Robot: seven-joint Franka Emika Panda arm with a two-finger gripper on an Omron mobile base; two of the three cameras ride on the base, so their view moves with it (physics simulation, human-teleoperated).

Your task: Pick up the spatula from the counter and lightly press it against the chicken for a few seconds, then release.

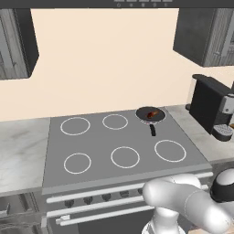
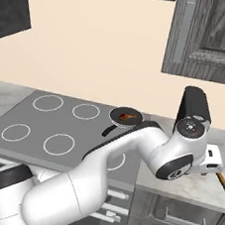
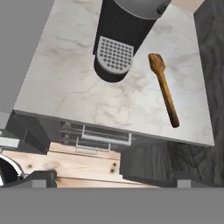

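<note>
The wooden spatula [image 3: 163, 87] lies flat on the marble counter [image 3: 70, 83], to the right of the coffee machine, blade end away from the counter's front edge. Its handle [image 2: 223, 182] also peeks out past my hand in the right base view. My gripper [image 3: 113, 180] hovers above the counter's front edge, open, with nothing between its fingertips [image 3: 40, 177]. The spatula sits ahead of it and to the right in the hand view. The chicken [image 1: 154, 113] lies in a small black pan [image 1: 149, 115] on the stove's back right burner.
A black coffee machine [image 2: 195, 108] stands on the counter right of the stove [image 1: 119, 146], close beside the spatula; its round drip grille [image 3: 114, 55] faces me. Dark wall cabinets [image 2: 211, 37] hang above. Drawers and cabinet fronts [image 3: 105, 140] lie under the counter edge.
</note>
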